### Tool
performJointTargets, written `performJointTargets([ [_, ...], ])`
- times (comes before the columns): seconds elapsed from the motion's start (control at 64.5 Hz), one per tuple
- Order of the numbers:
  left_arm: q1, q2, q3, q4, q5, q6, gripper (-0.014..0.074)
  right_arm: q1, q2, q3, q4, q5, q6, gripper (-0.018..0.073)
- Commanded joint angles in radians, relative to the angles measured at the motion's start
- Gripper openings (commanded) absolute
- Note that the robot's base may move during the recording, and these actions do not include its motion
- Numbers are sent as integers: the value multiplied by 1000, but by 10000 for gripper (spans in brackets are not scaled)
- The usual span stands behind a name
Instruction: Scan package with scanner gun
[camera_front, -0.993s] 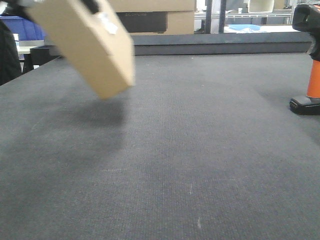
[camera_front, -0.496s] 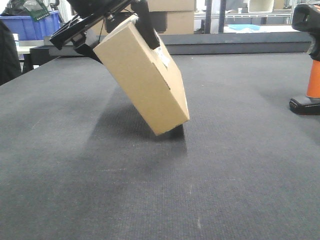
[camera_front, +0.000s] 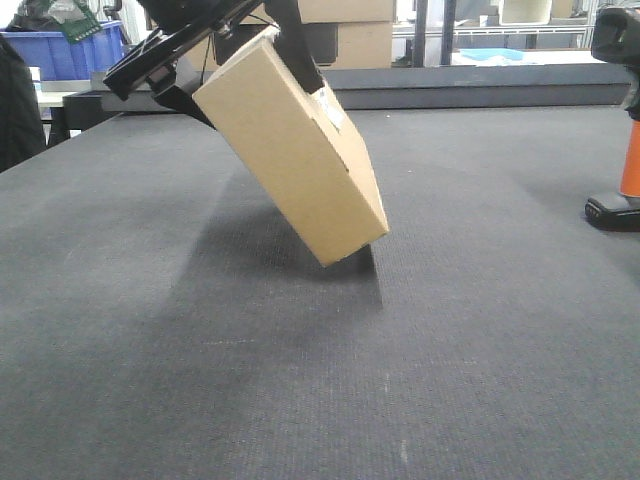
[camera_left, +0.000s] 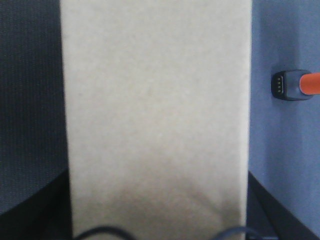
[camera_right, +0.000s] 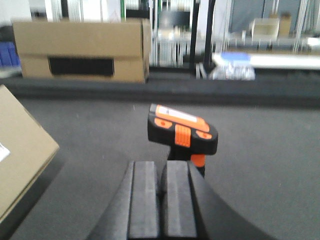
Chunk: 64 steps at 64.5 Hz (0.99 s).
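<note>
package (camera_front: 290, 160) tilted (label (camera_front: 331, 107) upward) | left tool (camera_front: 240, 75) clamped on it | right tool (camera_right: 161, 200) together

Low front camera faces the table (camera_front: 300, 380); wrist cameras share the package (camera_left: 155, 100).

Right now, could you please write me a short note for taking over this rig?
The left gripper is shut on the box, holding it tilted; its low corner is at or just above the mat.
The right gripper is shut and empty, just in front of the scanner.
The scanner stands upright on the mat, right of the box, ungrasped.
Done: box in hand.
Left: grasp the scanner, aim it at the label, scan.
</note>
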Motion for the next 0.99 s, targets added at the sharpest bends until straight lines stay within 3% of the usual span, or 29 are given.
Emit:
performJointTargets([
  [0.0,-5,-5,-8,-18,-19,-3,-111,2,141,-41,-9,-66,-3,-168],
  [0.295,-5,-5,-8,-17,-17,-3,-111,2,475,-70,-9,-439,-3,-168],
  [0.465,-5,-5,-8,-17,-17,-1,-111,2,643,-70,111,-523,-3,-168],
  [0.636,-5,-5,-8,-2,-17,-1,-111,0,789,-56,244,-719,-3,-165],
  [0.713,-5,-5,-8,-2,-17,-1,-111,0,833,-56,229,-719,-3,-165],
  [0.775,-5,-5,-8,-2,-21,-1,-111,0,870,-56,161,-735,-3,-165],
  [0.977,-5,-5,-8,-2,-14,-1,-111,-13,962,-56,171,-818,6,-165],
])
